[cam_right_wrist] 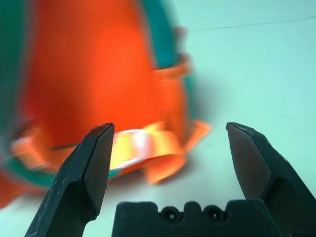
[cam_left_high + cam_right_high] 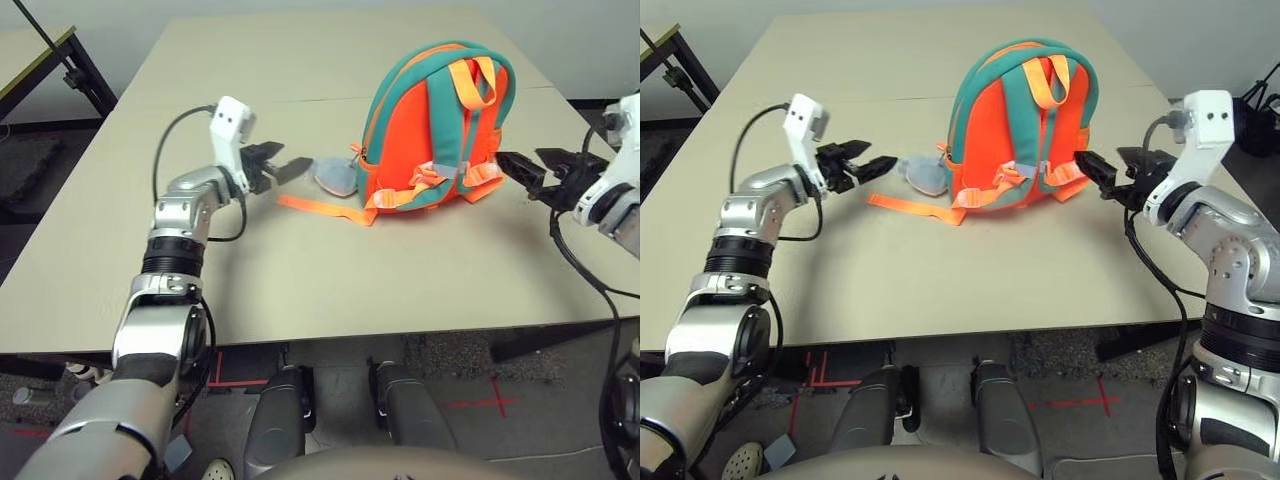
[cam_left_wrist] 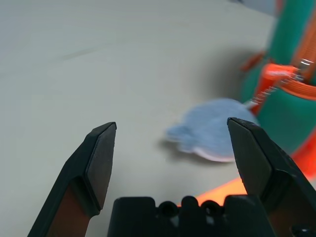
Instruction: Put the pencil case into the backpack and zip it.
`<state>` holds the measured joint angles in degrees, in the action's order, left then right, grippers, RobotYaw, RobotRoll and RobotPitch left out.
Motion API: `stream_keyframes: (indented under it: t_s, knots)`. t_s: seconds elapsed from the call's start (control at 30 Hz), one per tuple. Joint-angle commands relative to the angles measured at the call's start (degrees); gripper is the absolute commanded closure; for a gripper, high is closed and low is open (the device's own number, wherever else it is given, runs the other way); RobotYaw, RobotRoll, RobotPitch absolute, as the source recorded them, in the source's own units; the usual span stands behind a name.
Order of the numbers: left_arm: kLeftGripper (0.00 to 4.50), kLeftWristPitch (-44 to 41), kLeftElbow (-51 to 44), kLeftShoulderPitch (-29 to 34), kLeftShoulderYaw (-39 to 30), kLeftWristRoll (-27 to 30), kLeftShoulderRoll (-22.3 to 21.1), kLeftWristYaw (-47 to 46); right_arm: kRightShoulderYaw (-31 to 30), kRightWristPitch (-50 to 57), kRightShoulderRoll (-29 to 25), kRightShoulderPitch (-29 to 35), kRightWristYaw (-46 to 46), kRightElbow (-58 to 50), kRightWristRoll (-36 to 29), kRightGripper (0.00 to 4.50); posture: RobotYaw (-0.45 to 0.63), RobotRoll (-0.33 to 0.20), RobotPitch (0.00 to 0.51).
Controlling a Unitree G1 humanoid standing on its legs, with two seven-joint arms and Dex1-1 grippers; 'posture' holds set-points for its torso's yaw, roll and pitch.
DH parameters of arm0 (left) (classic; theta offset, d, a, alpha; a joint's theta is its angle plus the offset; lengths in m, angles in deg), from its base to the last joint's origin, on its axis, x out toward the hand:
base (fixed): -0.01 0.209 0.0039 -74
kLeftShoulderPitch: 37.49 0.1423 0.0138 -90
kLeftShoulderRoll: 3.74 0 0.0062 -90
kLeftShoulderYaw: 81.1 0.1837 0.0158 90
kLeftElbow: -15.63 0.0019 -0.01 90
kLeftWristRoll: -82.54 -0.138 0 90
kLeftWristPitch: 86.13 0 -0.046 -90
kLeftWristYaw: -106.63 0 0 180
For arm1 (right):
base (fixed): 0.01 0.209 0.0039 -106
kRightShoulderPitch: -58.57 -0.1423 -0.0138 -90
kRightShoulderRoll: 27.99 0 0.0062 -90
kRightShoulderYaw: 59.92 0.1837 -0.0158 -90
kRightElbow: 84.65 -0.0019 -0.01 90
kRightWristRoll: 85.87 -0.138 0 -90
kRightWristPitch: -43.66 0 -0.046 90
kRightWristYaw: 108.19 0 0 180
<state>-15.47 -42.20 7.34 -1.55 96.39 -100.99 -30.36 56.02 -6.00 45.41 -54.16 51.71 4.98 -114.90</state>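
I see: orange-and-teal cloth backpack, matt, woven orange webbing strap; grey soft felt-like piece; beige smooth matt table.

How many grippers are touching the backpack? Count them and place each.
0. The left gripper hangs open on the backpack's left side, near the grey soft piece; the right gripper hangs open just off its right side.

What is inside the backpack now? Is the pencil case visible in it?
The backpack stands upright on the table, strap side toward the camera. Its inside is covered, so its contents cannot be seen. A grey soft piece lies beside it.
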Motion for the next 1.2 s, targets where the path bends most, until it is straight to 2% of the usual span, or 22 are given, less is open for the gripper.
stream_keyframes:
  t_s: [0.03, 0.23, 0.57, 0.83, 1.2]
  knots:
    - [0.00, 2.70, -1.40, 2.29, -3.36, 1.08, -0.79, -4.69, 2.02, -7.73, 1.45, 0.63, 1.58, 4.09, 2.33, 0.02, -0.16, 0.000, 0.160]
    - [0.00, 8.41, -2.66, 6.75, -7.80, 1.00, -0.88, -12.87, 2.73, -20.09, 3.28, -0.18, 2.38, 12.16, 4.86, 0.02, -0.13, 0.000, 0.169]
    - [0.00, 15.16, -1.61, 11.88, -12.41, 0.03, -2.14, -24.72, 1.92, -33.16, 2.72, -3.45, 2.82, 26.09, 8.39, 0.02, -0.08, 0.000, 0.180]
    - [0.00, 17.57, -0.14, 14.21, -13.56, 0.39, -2.48, -28.98, 0.83, -37.10, 3.03, -5.02, 2.52, 30.76, 9.34, 0.02, -0.07, 0.000, 0.178]
    - [0.00, 20.56, 5.72, 11.85, -13.22, 0.55, -2.69, -29.93, 0.22, -37.13, 3.77, -4.03, 2.58, 29.35, 9.10, 0.02, -0.12, 0.000, 0.143]
